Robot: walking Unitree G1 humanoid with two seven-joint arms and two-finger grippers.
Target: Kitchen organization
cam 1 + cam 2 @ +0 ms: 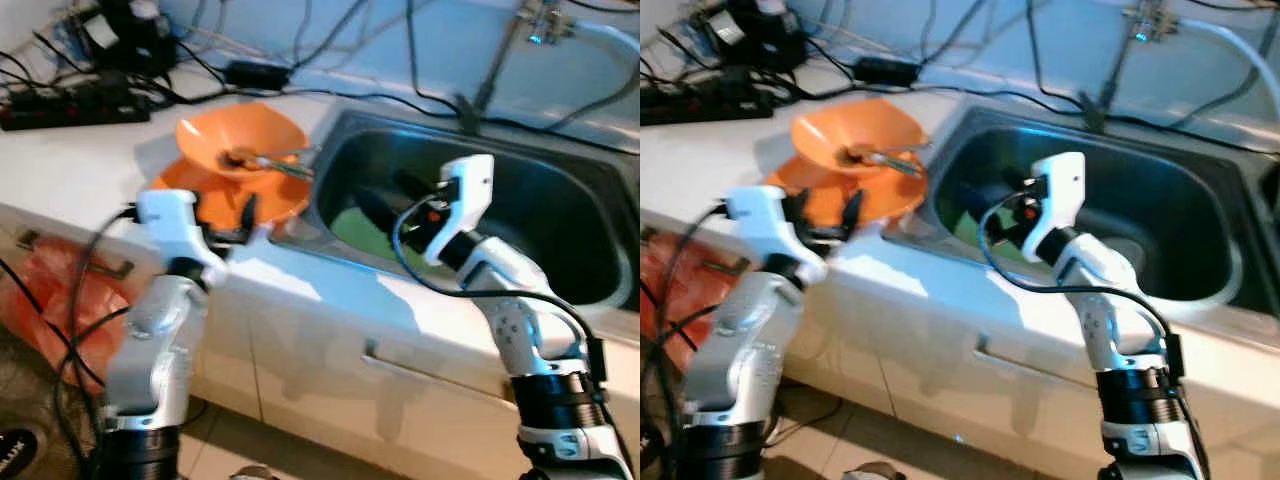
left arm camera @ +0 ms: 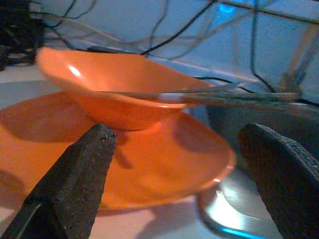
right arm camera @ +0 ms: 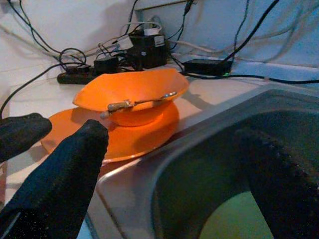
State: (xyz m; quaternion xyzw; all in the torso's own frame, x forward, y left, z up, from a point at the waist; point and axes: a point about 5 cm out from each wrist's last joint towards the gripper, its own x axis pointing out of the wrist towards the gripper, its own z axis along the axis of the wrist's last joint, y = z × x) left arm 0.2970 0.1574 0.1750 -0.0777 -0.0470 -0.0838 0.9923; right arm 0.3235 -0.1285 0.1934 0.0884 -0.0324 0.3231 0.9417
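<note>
Both jaws wide, empty: left gripper [image 1: 232,222] at plate [image 1: 215,195]; right gripper [image 1: 385,200] over sink [image 1: 560,215]. Step: approach. Next: grasp plate rim.

1 orange bowl [image 1: 243,137], 1 orange plate [image 1: 272,199] — 1 sink [image 1: 560,225]

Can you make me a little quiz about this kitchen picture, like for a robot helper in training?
1. True or false: the orange bowl sits on the orange plate.
2. Which tool is over the sink: the left tool or the right tool?
3. What rests across the bowl? A) a cup B) utensils C) a sponge

Key:
1. True. The bowl rests on the plate, on the counter beside the sink.
2. The right tool. The left tool is open, close to the plate's edge.
3. B. Long utensils lie in the bowl, with their handles sticking out toward the sink.
</note>
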